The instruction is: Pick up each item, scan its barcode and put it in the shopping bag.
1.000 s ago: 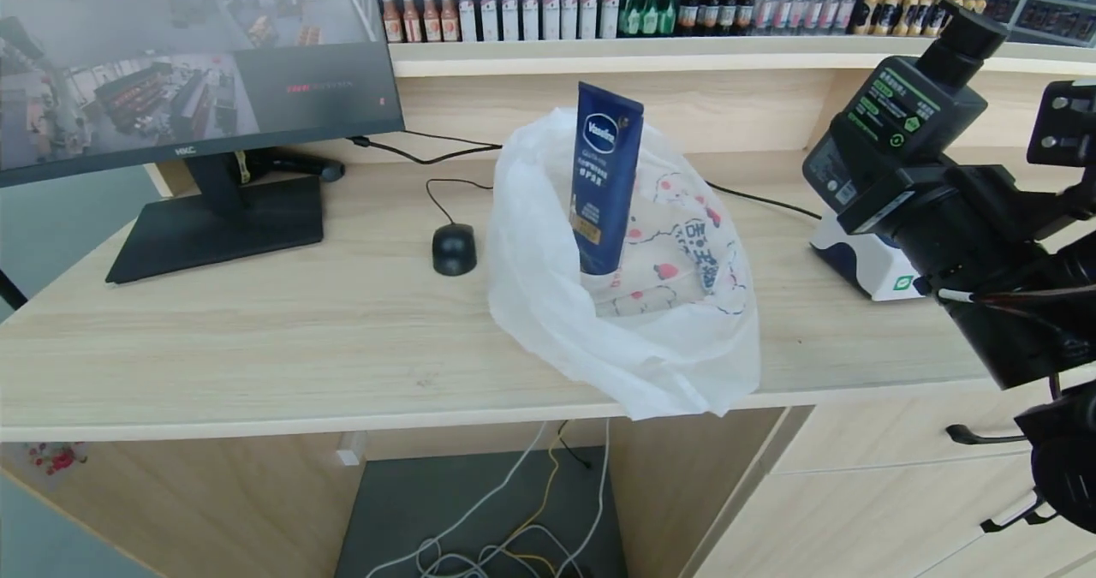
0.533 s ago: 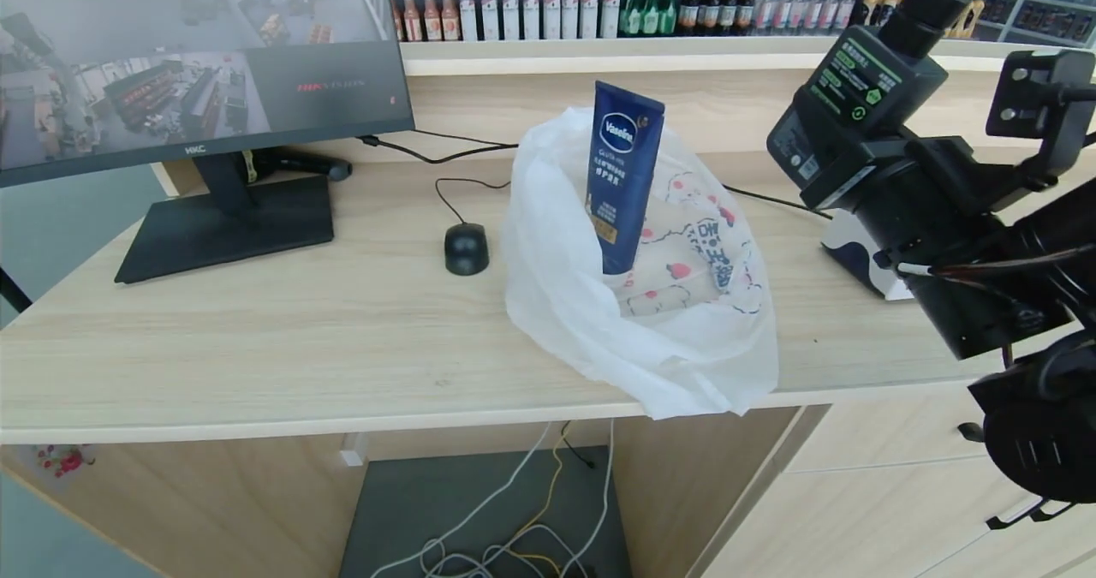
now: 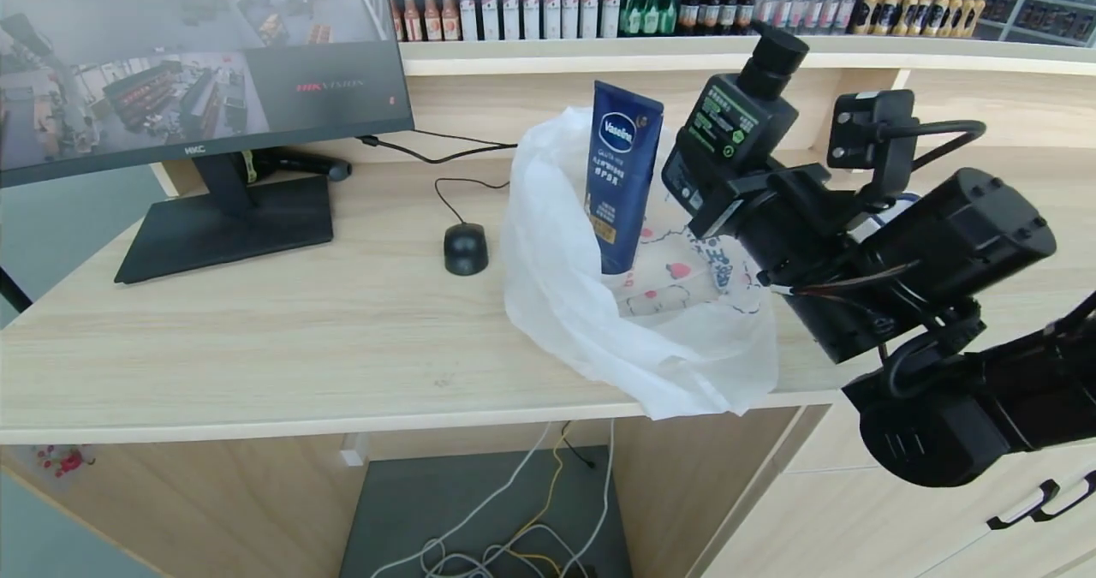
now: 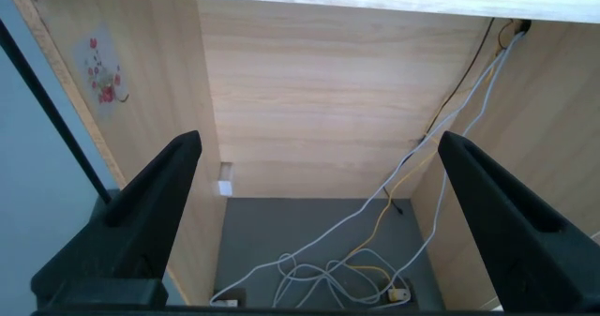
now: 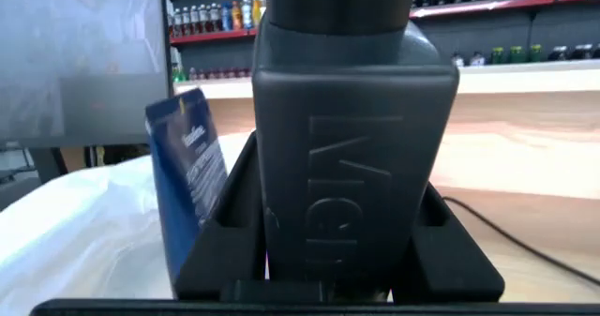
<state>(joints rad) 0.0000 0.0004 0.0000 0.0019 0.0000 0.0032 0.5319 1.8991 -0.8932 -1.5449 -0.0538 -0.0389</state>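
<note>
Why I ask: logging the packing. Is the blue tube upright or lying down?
Upright: the blue tube stands in the shopping bag, its top above the rim.

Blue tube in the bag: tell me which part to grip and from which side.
Probably best: grip the blue tube on its upper half, which stands clear of the shopping bag. Come from above and the robot's left, pincer closing on the broad flat faces: it stands nearly upright, and the black bottle crowds its right.
</note>
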